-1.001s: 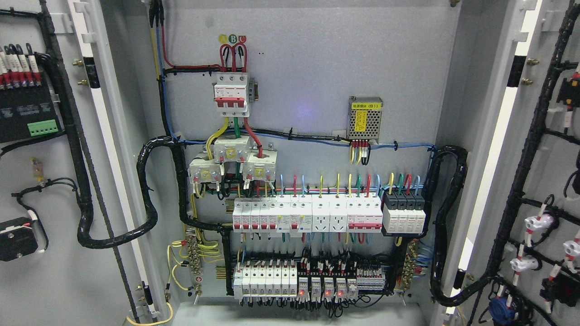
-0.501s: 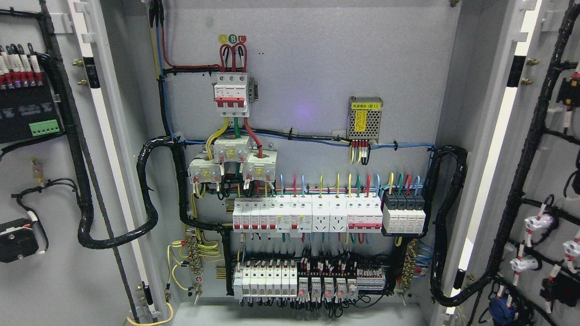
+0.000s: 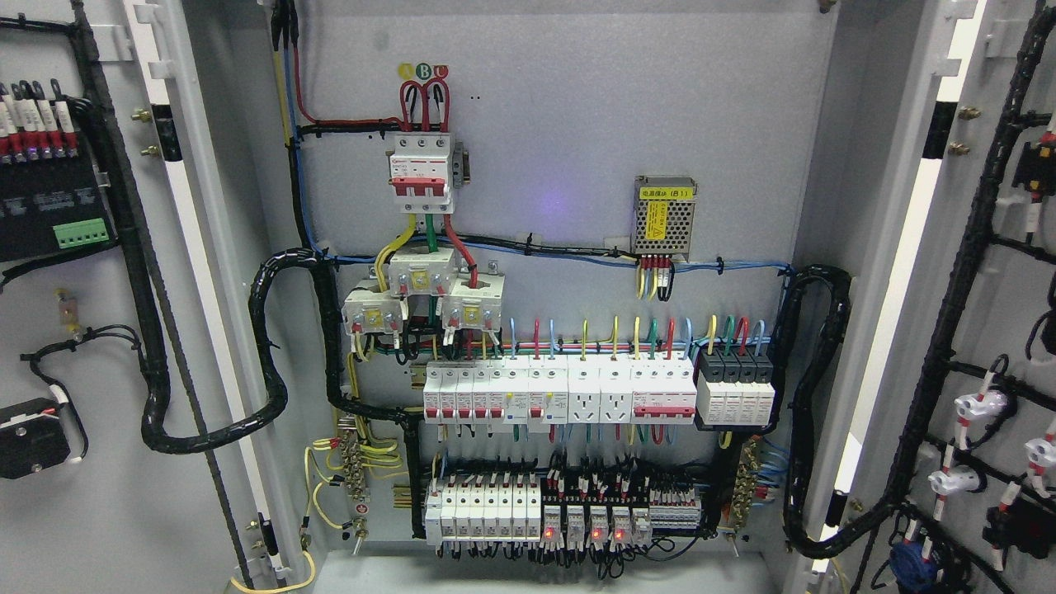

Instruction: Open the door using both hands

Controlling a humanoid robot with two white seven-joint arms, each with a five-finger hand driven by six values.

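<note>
Doors, left door and right door, stand swung wide; we see neither hand, so grip unknown.

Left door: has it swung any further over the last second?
Barely, if at all. Its green terminal block sits at about the same height on the left door as a second ago, and the main breaker inside stays put. No hands show.

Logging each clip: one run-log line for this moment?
left door: open | right door: open | cabinet interior: exposed | hands: out of view
</note>
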